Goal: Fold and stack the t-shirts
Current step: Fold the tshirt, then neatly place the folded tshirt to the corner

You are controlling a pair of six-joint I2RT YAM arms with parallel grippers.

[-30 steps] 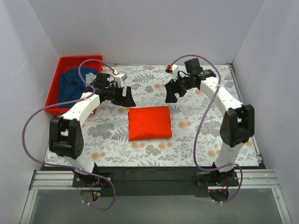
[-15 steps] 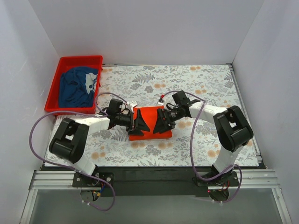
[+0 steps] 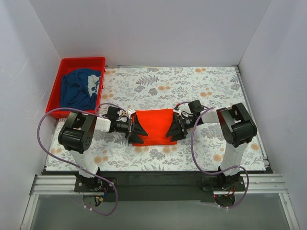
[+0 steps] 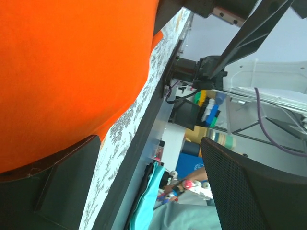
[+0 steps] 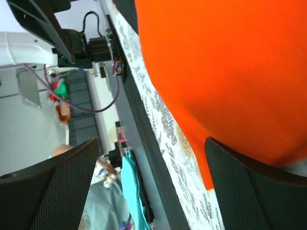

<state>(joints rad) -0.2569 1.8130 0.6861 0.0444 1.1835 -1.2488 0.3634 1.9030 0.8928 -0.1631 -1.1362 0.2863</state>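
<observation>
The orange-red t-shirt (image 3: 153, 125) lies folded in a flat rectangle at the table's middle. The dark blue t-shirt (image 3: 79, 88) lies crumpled in the red bin. My left gripper (image 3: 135, 130) is low at the orange shirt's left edge, jaws wide open. My right gripper (image 3: 173, 129) is low at its right edge, also wide open. In the left wrist view the shirt (image 4: 72, 72) fills the upper left and one finger (image 4: 48, 191) rests against its edge. In the right wrist view the shirt (image 5: 230, 72) fills the upper right, with one finger (image 5: 259, 191) against its edge. Nothing is between either pair of jaws.
The red bin (image 3: 81, 60) stands at the table's far left corner. The floral tablecloth (image 3: 201, 86) covers the table, with white walls on three sides. The table's dark near edge (image 4: 144, 139) runs close beside both grippers in the wrist views.
Both arms came down from the far side of the shirt to its left and right edges, then slid toward the near side. The shirt lies about as wide and flat as before.
</observation>
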